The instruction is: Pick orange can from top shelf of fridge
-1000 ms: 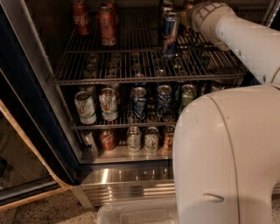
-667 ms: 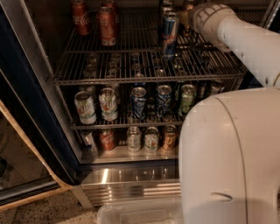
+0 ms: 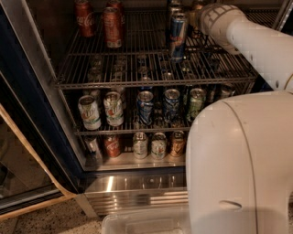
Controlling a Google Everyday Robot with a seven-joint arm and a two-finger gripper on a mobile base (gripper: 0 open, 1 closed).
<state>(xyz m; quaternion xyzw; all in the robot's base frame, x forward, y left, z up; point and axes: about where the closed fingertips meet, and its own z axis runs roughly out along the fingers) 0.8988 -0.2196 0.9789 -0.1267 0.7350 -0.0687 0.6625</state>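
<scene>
Almost nothing has moved since the earlier frames: the white arm [image 3: 256,41] reaches into the fridge [image 3: 132,183] along the same line, and only the big white body [image 3: 238,169] in the foreground has slid a little sideways. The gripper [image 3: 198,16] is at 1 o'clock of the view, deep over the top shelf [image 3: 151,84]. The round wrist [image 3: 219,18] covers most of it, so it cannot be told if it is spread or closed.

The orange can [image 3: 197,5] shows as a small brown-orange piece at the upper edge of the view, at 12 o'clock of the gripper; if they touch cannot be told. The blue-and-silver slim can [image 3: 177,36] stands upright at 8 o'clock of the gripper, just beside it, with one more can [image 3: 173,7] behind. Three red Coca-Cola cans [image 3: 112,27] stand at 11 o'clock of the view, well apart from the arm.

Between them and the slim can a wide strip of bare wire runs from the back to the front rail. The right edge of the shelf is hidden behind the arm. Under it, two more racks hold rows of cans [image 3: 145,107]. A clear plastic bin [image 3: 137,224] lies at 6 o'clock, before the fridge's shiny base.
</scene>
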